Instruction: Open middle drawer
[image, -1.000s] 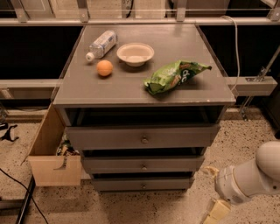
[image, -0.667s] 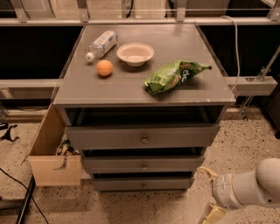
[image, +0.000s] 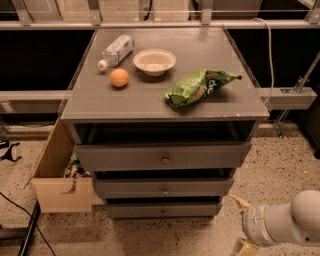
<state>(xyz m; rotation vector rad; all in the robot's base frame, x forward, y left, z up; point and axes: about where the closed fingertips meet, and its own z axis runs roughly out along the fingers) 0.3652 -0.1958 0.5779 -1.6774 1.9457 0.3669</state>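
Note:
The middle drawer (image: 200, 187) is a grey flat front with a small round metal knob (image: 164, 190) at its centre. It sits between the taller top drawer (image: 125, 157) and the narrower bottom drawer (image: 135, 210), and it looks closed. My gripper (image: 240, 224) is low at the right, near the floor, to the right of the cabinet's lower corner. Its two tan fingertips (image: 239, 202) point left and stand wide apart with nothing between them. It touches no drawer.
On the cabinet top (image: 100, 102) are a plastic bottle (image: 116, 50), a white bowl (image: 154, 61), an orange (image: 119, 78) and a green chip bag (image: 200, 86). An open wooden box (image: 61, 192) stands against the cabinet's left side. A black cable (image: 20, 212) lies on the floor at the left.
My arm has moved down near the cabinet's lower right corner. The drawers and the things on top have not moved.

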